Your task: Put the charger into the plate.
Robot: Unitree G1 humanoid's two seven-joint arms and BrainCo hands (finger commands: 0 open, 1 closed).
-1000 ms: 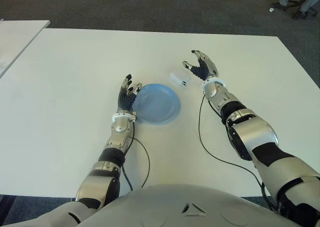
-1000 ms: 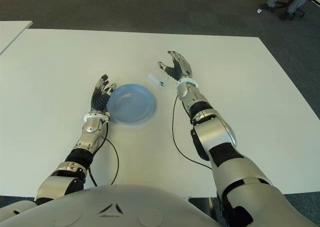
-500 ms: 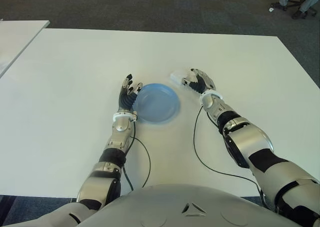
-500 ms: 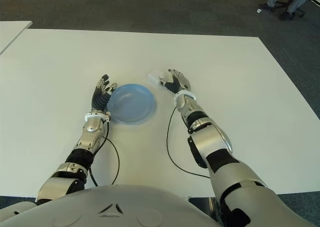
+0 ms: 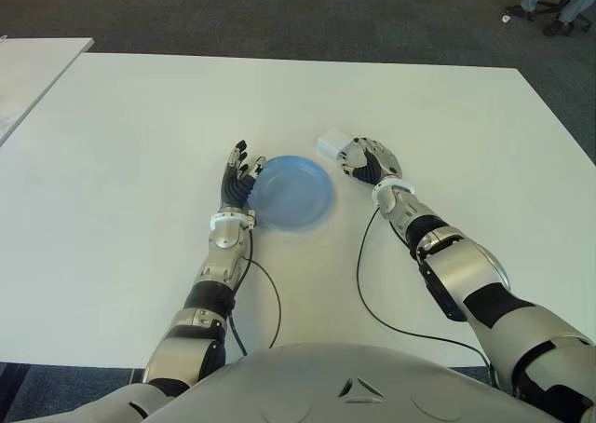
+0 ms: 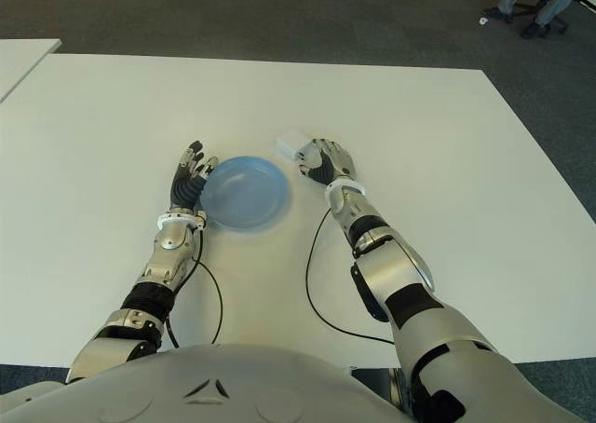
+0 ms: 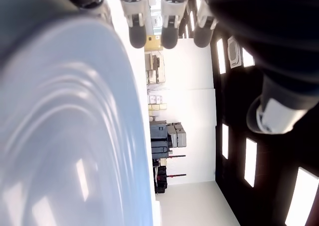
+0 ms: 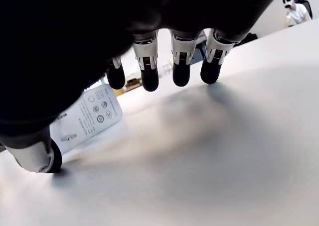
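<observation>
L hand (image 5: 238, 172) is sitting at the left rim of the blue plate (image 5: 293, 192), fingers straight and spread, gripping nothing; L wrist view is showing mostly plate surface w/ fingertips above it. Plate is holding nothing. White charger (image 5: 331, 144) is lying on the white table (image 5: 140, 125) just beyond the plate's far right edge. R hand (image 5: 366, 157) is hovering palm-down beside it, fingers spread open, not closed on it. R wrist view is showing the charger's label side (image 8: 84, 117); contact w/ thumb hard to judge.
</observation>
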